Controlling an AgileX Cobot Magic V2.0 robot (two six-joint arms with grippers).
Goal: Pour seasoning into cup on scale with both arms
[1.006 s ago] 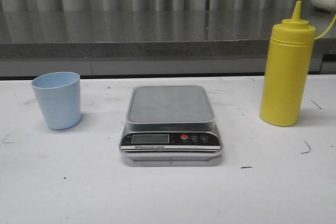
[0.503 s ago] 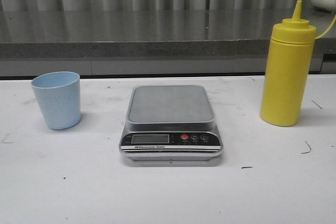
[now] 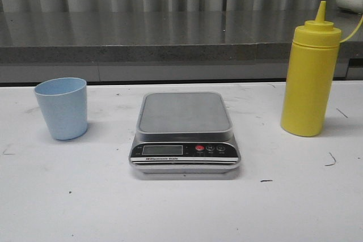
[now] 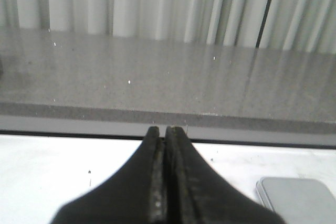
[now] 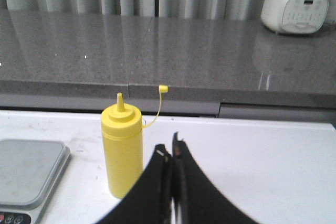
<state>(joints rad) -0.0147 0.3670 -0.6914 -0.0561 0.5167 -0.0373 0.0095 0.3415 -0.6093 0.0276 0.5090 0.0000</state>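
The yellow seasoning bottle point(image 3: 310, 75) stands upright on the white table at the right, nozzle up, cap strap trailing right. It also shows in the right wrist view point(image 5: 123, 152), just ahead of my right gripper point(image 5: 171, 148), which is shut and empty. The pale blue cup point(image 3: 62, 107) stands upright on the table at the left. The silver scale point(image 3: 184, 134) sits in the middle with a bare platform; its corner shows in the left wrist view point(image 4: 299, 199). My left gripper point(image 4: 160, 129) is shut and empty. Neither arm shows in the front view.
A grey stone counter point(image 3: 170, 38) runs along the back behind the table, with a curtain behind it. A white kitchen appliance point(image 5: 294, 3) stands on the counter at the far right. The white table point(image 3: 181, 208) has a few small dark marks.
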